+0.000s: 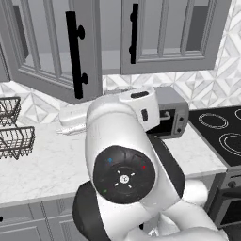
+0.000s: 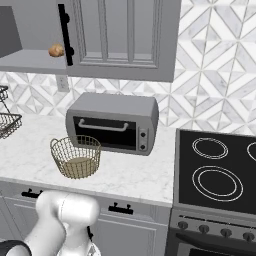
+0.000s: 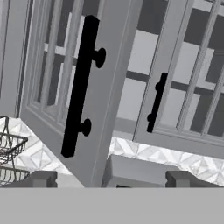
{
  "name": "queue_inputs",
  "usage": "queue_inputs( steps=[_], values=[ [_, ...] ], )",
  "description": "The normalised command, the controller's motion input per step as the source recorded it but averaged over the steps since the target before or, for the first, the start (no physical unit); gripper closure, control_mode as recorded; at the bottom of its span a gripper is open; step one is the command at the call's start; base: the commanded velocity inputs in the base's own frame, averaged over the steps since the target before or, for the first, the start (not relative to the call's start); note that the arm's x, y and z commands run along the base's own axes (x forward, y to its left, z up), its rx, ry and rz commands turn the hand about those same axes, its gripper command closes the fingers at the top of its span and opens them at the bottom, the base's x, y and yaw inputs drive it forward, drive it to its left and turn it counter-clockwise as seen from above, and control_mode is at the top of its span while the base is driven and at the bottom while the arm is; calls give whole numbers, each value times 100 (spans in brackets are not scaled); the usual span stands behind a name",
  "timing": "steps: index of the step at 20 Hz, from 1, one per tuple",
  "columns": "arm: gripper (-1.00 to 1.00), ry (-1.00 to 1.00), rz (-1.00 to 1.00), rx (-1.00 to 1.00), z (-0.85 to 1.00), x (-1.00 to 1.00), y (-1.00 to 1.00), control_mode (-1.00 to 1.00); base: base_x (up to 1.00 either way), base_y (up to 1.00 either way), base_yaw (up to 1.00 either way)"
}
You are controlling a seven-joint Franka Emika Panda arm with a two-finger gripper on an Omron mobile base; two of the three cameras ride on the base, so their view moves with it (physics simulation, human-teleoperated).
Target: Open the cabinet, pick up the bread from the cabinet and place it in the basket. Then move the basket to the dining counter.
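The grey cabinet (image 1: pixel 56 52) has its left glass door swung out, black bar handle (image 3: pixel 81 87) facing the hand camera. On the bared shelf lies the small golden bread (image 2: pixel 56 50), beside the shut right door (image 2: pixel 125 35). The tan wire basket (image 2: pixel 76 156) stands on the marble worktop in front of the toaster oven, with nothing in it. My gripper (image 3: pixel 113 179) is open, its dark fingertips (image 3: pixel 41 179) spread wide, below and short of the open door, holding nothing. The dining counter is out of view.
A grey toaster oven (image 2: pixel 112 122) sits against the tiled wall behind the basket. A black stove (image 2: pixel 220 170) is at the right. Dark wire racks (image 1: pixel 12 134) stand at the worktop's left end. My white arm (image 1: pixel 122 164) blocks the middle of the left base view.
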Motion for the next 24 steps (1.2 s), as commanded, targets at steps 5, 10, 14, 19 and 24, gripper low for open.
queue_inputs(
  steps=[5, 10, 14, 19, 24],
  values=[
    [-100, 0, 34, 10, 0, -10, -100, -100, 0, 0, 0],
    [-100, 0, 57, 16, -3, 11, -70, -100, 0, 0, 0],
    [-100, 3, 77, 18, -16, 37, -9, -100, 0, 0, 0],
    [-100, 13, 68, 26, 0, 63, -4, -100, 0, 0, 0],
    [-100, 20, 45, 16, 5, 68, 0, -100, 0, 0, 0]
  ],
)
